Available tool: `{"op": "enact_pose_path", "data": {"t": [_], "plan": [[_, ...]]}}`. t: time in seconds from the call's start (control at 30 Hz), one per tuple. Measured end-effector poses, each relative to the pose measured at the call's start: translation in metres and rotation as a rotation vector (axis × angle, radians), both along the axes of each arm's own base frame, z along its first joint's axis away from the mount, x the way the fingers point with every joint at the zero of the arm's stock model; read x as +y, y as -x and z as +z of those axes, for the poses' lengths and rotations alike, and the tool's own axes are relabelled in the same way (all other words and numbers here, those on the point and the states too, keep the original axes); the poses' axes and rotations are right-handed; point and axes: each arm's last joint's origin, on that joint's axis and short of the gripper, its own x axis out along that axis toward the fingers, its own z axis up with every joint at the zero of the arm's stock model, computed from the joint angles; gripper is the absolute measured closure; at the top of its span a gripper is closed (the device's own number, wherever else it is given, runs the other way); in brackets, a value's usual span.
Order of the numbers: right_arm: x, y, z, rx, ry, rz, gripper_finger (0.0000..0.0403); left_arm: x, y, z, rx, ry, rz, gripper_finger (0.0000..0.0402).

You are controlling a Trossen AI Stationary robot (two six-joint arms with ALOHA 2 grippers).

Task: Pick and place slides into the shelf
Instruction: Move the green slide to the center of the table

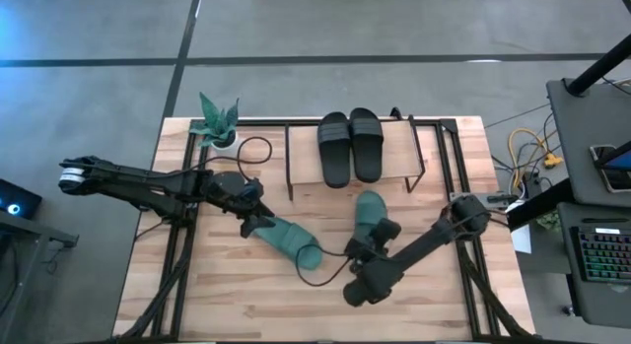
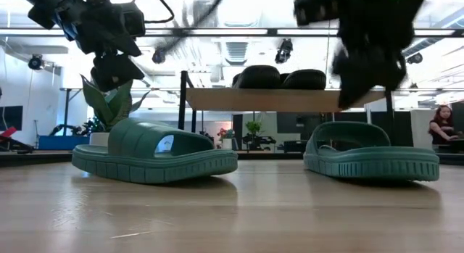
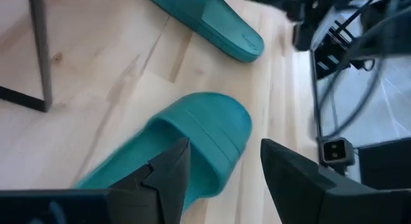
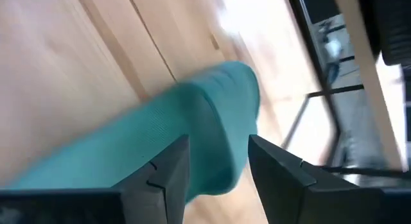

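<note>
Two black slides (image 1: 350, 145) lie side by side on the shelf's top board (image 1: 301, 152), also seen in the low view (image 2: 283, 77). Two teal slides rest sole-down on the table in front of the shelf. My left gripper (image 1: 258, 223) is open and hovers over one end of the left teal slide (image 1: 288, 240); in its wrist view the fingers (image 3: 170, 169) stand above the slide's rounded end (image 3: 205, 128). My right gripper (image 1: 380, 238) is open just above the near end of the right teal slide (image 1: 372, 211), whose strap (image 4: 192, 121) shows in its wrist view.
A small potted plant (image 1: 217, 122) stands at the table's far left corner beside the shelf. A thin dark cable (image 1: 330, 253) loops from my right arm in the air above the table. A desk with a keyboard (image 1: 601, 255) sits off the table's right edge. A person (image 2: 438, 122) sits far behind.
</note>
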Motion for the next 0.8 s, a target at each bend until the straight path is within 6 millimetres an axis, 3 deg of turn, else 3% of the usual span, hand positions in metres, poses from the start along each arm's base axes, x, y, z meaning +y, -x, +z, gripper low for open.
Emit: {"op": "enact_pose_path", "data": {"t": [0.23,0.43,0.63,0.8], "plan": [[0.002,0.005,0.062,-0.461,-0.192,-0.315,0.0247,-0.003,0.002,-0.005,0.017,0.031,-0.096,0.0226],[-0.006,0.026,0.112,-0.804,-0.307,-0.491,0.0230,-0.003,0.000,-0.009,0.066,0.119,-0.035,0.0226],[-0.016,0.045,0.142,-0.878,-0.373,-0.490,0.0217,-0.004,-0.010,-0.023,0.167,0.197,0.025,0.0226],[-0.019,0.049,0.149,-0.881,-0.380,-0.469,0.0216,-0.009,-0.025,-0.039,0.207,0.200,0.004,0.0226]]}}
